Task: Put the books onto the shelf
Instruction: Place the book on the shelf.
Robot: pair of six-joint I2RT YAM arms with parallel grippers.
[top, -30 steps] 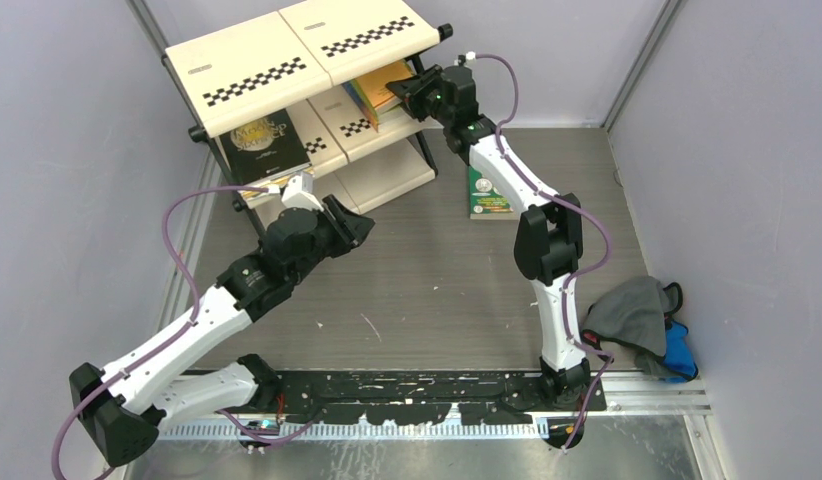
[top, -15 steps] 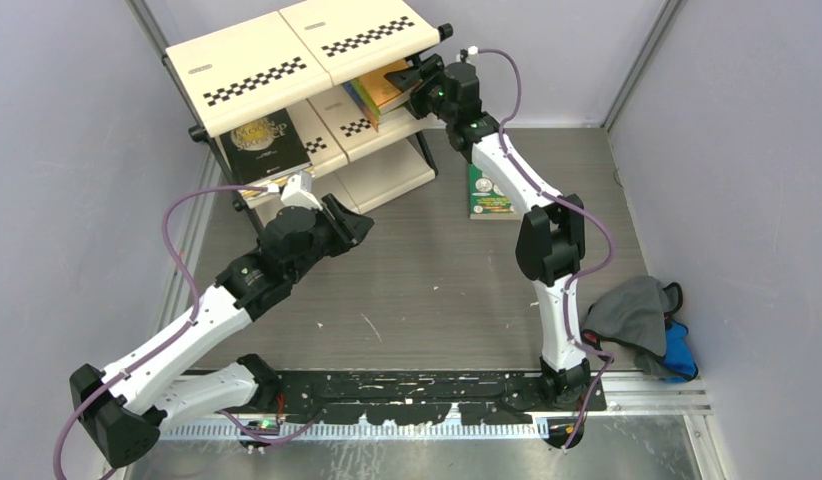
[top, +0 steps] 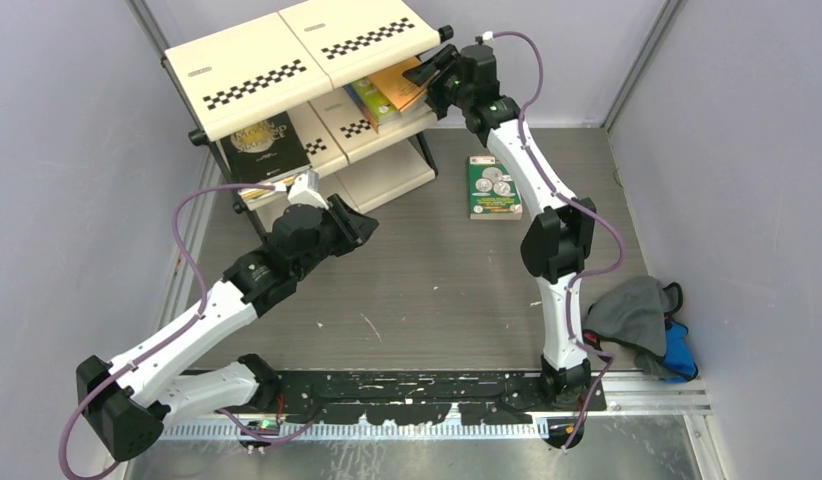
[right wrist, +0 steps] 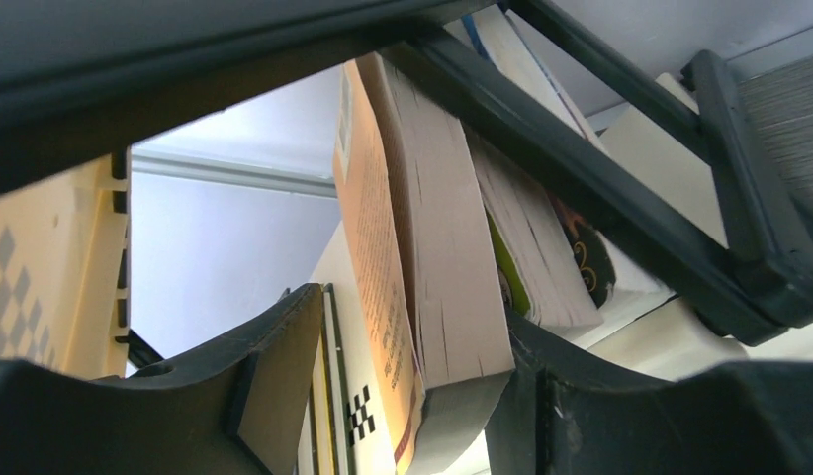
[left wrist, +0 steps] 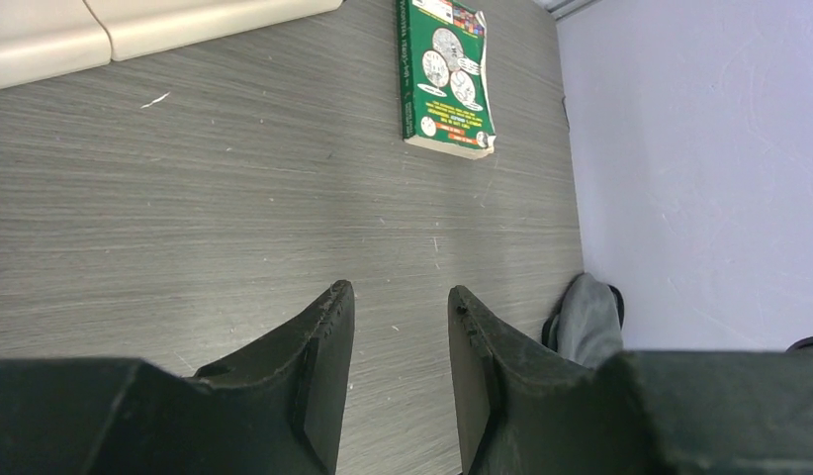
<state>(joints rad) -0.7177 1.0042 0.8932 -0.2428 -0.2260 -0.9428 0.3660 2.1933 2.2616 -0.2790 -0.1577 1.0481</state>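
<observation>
Books: black-and-gold book [top: 259, 145] lies flat on the shelf [top: 257, 75] middle tier | left gripper [left wrist: 398, 297] hovers high over the table [top: 417, 280], jaws apart, empty, arm stretched forward | orange book [top: 399, 84] lies on top at that tier's right end | right gripper [top: 430, 72] straddles it, jaws parted, not clamping, arm reaching high | 1 green book [top: 494, 186] remains on the table.

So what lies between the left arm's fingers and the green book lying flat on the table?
Nothing. Only bare grey table separates the left fingers from the green book, clearest in the left wrist view.
</observation>
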